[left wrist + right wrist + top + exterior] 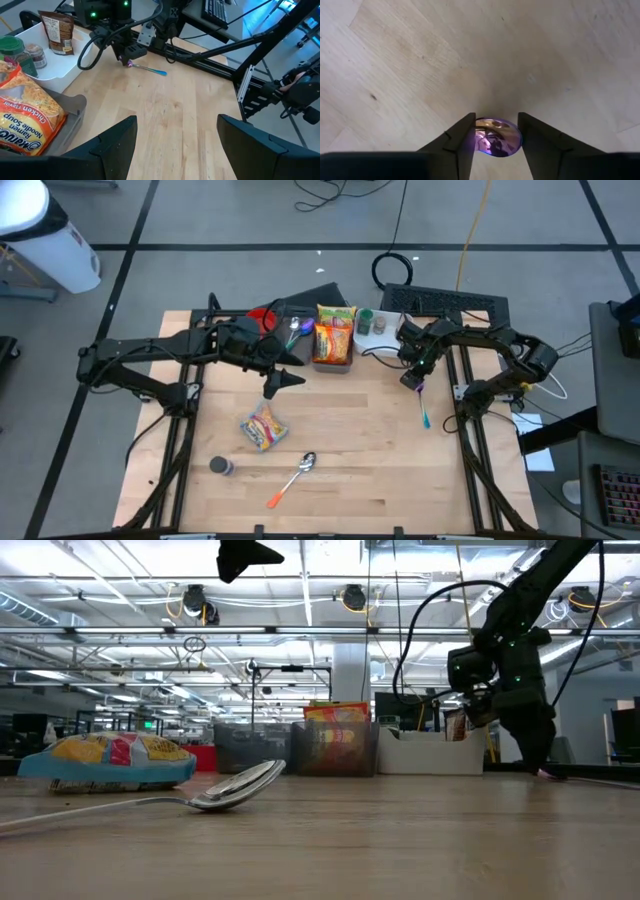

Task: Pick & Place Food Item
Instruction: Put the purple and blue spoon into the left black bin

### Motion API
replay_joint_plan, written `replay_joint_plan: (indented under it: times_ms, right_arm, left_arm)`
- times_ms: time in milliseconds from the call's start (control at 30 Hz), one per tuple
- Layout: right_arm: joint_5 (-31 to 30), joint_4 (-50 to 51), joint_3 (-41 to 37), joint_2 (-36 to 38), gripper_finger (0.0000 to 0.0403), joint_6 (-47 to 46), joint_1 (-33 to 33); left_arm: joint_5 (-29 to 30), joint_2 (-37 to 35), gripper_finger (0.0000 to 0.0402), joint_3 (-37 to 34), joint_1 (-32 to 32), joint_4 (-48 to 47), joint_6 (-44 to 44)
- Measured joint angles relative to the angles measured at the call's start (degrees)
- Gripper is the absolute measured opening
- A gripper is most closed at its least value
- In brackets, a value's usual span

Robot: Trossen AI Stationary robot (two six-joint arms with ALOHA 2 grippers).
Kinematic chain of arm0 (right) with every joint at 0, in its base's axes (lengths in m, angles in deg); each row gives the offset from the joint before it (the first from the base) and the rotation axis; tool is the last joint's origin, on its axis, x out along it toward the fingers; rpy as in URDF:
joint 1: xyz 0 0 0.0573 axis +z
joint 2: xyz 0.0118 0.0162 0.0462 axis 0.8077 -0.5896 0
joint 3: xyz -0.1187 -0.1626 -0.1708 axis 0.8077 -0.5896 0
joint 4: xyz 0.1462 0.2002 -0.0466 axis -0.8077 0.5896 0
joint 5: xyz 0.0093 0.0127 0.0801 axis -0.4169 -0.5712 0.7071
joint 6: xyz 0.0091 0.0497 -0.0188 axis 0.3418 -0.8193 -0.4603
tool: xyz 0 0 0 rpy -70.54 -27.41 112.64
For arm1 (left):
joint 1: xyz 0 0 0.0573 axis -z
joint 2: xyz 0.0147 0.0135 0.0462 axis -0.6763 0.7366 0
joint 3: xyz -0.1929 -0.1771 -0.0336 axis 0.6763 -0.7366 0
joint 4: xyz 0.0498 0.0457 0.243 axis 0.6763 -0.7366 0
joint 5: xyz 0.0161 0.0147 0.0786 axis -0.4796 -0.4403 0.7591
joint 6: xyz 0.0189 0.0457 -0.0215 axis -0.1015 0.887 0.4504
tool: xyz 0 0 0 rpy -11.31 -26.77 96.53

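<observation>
A yellow, crinkled food packet [264, 426] is lying flat on the wooden table [360, 430], left of centre, with red and blue printing showing on its face (the lettering is too small to read), touching nothing else.

We see the bowl of the purple-blue metal spoon [492, 137] btwn right gripper [495, 145] fingers; handle sticking out. Small dark cylinder [220, 466] too small to ID.

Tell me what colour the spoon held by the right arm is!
The spoon has a shiny purple bowl and blue handle tip, clearest in the left wrist view.
</observation>
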Motion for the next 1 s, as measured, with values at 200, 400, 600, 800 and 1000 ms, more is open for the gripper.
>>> replay_joint_plan:
  times_ms: [200,400,600,800,1000]
  right_arm:
    - [0.0,1.16,0.0,0.0,0.0127,-0.21,0.0]
    - [0.02,1.26,0.0,0.0,0.01,-1.08,0.0]
    - [-0.03,0.96,0.0,0.02,0.0049,-2.28,0.0]
    - [0.04,0.8,0.02,0.02,0.0007,-2.58,0.0]
    - [0.04,0.67,0.04,0.02,0.0004,-3.28,0.0]
  left_arm:
    - [0.02,0.0,0.0282,0.0,0.0,0.02,0.0]
    - [0.04,0.0,0.0282,0.0,0.0,0.02,-0.03]
    - [0.04,0.0,0.0282,0.0,0.0,0.04,-0.34]
    - [0.04,0.0,0.0282,0.0,0.0,0.04,-0.35]
    - [0.07,0.0,0.0282,0.0,0.0,0.04,-0.33]
